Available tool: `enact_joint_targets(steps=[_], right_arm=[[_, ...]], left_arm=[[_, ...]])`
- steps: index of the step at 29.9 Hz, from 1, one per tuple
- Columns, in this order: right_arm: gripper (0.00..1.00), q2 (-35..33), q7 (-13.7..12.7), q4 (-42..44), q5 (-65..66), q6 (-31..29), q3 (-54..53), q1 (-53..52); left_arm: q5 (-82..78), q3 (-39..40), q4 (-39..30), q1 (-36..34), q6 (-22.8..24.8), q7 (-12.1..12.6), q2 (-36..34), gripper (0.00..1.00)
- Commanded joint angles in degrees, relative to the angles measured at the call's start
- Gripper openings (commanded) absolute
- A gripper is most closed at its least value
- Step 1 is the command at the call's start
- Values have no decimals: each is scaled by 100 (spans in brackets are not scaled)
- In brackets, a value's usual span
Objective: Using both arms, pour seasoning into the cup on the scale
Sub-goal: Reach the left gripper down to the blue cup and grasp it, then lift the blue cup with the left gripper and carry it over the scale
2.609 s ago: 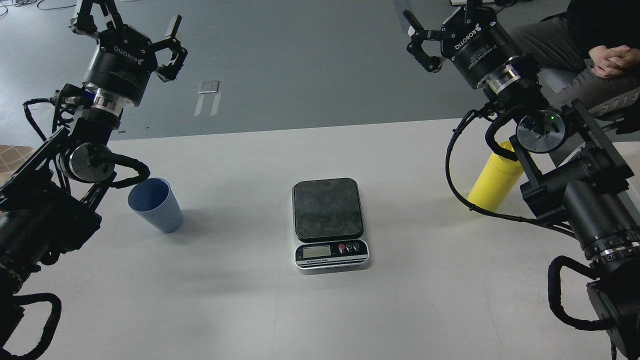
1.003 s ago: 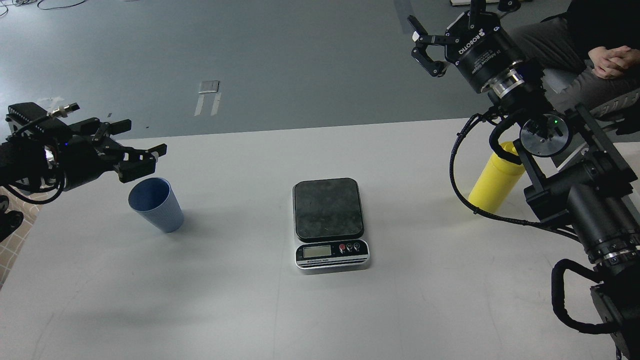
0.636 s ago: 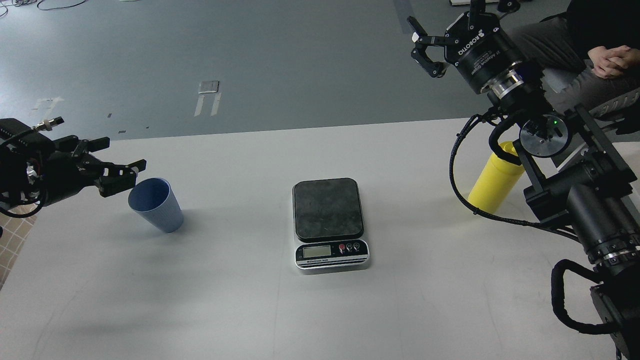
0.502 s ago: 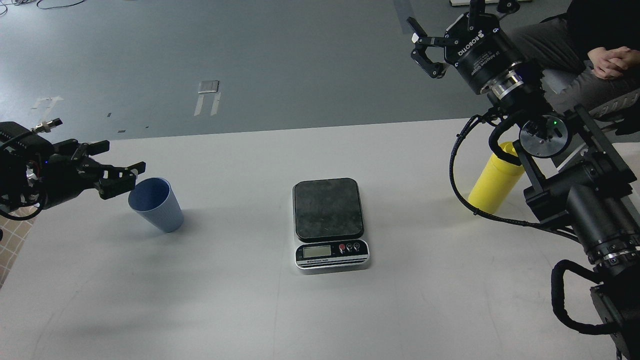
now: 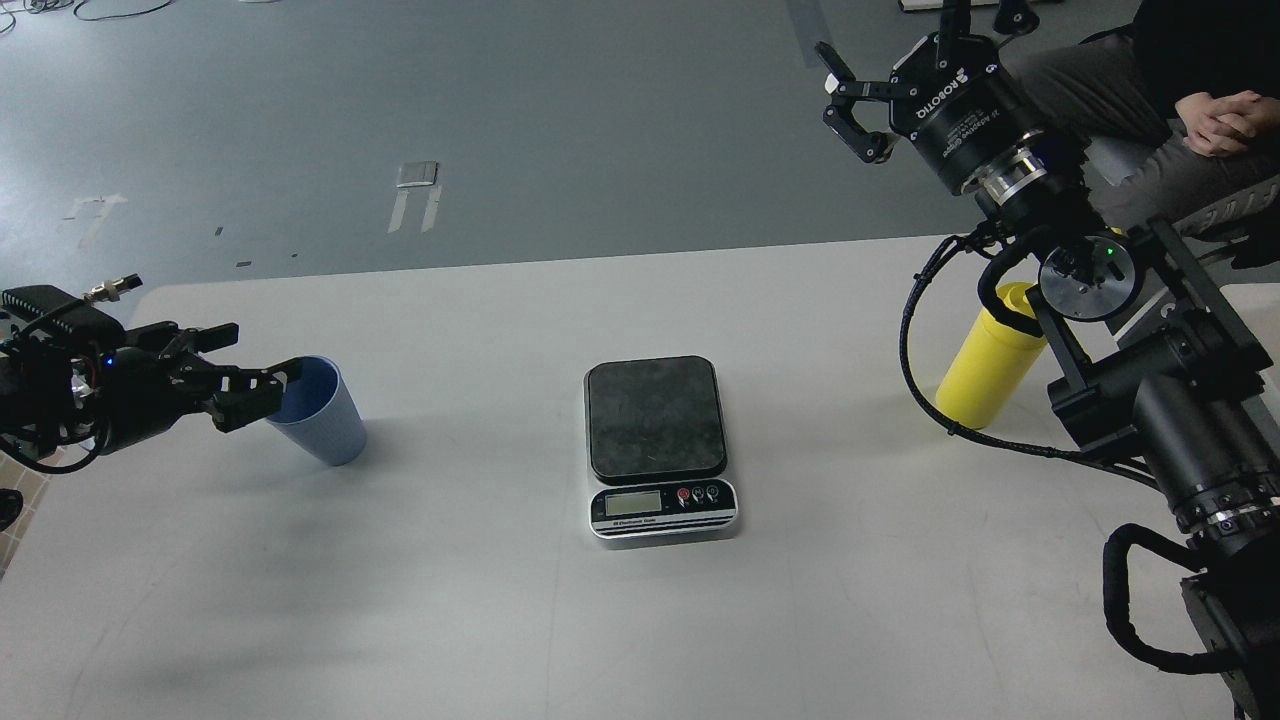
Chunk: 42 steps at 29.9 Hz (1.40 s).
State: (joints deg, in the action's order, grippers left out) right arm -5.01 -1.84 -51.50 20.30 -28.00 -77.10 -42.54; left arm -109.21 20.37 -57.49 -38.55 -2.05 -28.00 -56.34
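The light-blue cup (image 5: 322, 418) stands on the white table at the left. My left gripper (image 5: 250, 378) is open, slanting down at the cup's left side, its near finger in front of the rim. The scale (image 5: 660, 445) sits bare in the table's middle, its dark plate empty. The yellow seasoning bottle (image 5: 988, 362) stands at the right, its top hidden behind my right arm. My right gripper (image 5: 865, 90) is open and empty, high above the table's far right edge, well away from the bottle.
A seated person (image 5: 1190, 110) with clasped hands is at the far right, beyond the table (image 5: 500, 620). The table's far edge runs across the view; grey floor with tape marks (image 5: 415, 190) lies behind. My right arm's cables (image 5: 925, 380) hang beside the bottle.
My left gripper has swung down from high up to the level of the cup and moved in to its left side. My right gripper has barely moved.
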Motion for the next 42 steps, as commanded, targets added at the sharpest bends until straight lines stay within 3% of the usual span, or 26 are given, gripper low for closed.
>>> enact_joint_targets(steps=[1, 5, 10, 12, 13, 15, 20, 23, 24, 25, 28, 34, 42], right_arm=[[100, 0, 0, -9, 0, 0, 2, 0], [100, 0, 0, -9, 0, 0, 2, 9], [100, 0, 0, -9, 0, 0, -7, 26], [100, 0, 0, -9, 0, 0, -7, 26], [100, 0, 0, -9, 9, 0, -7, 26], [100, 0, 0, -9, 9, 5, -7, 26], [100, 0, 0, -9, 9, 5, -7, 35], [100, 0, 0, 0, 9, 5, -7, 35], [100, 0, 0, 0, 9, 5, -7, 35], [100, 0, 0, 0, 9, 5, -7, 35], [100, 0, 0, 0, 9, 5, -7, 35], [100, 0, 0, 0, 9, 14, -15, 35], [100, 0, 0, 0, 9, 14, -15, 35]], left_arm=[[49, -16, 0, 75, 20, 0, 0, 77], [119, -7, 9, 75, 170, 0, 18, 75], [128, -16, 18, 75, 284, 0, 62, 58], [128, -16, 27, 84, 302, 0, 71, 57], [128, -16, 53, 102, 389, 0, 71, 47], [128, -7, 88, 102, 398, 0, 79, 40], [224, -7, 185, 93, 398, 0, 194, 36], [391, -7, 290, 93, 398, 0, 246, 22], [409, -16, 317, 93, 398, 0, 264, 3], [418, -25, 334, 93, 416, 0, 264, 0], [532, 63, 422, 41, 897, 0, 273, 0], [954, 81, 440, -135, 970, 0, 290, 0], [972, 72, 405, -1136, 1066, 0, 439, 0]])
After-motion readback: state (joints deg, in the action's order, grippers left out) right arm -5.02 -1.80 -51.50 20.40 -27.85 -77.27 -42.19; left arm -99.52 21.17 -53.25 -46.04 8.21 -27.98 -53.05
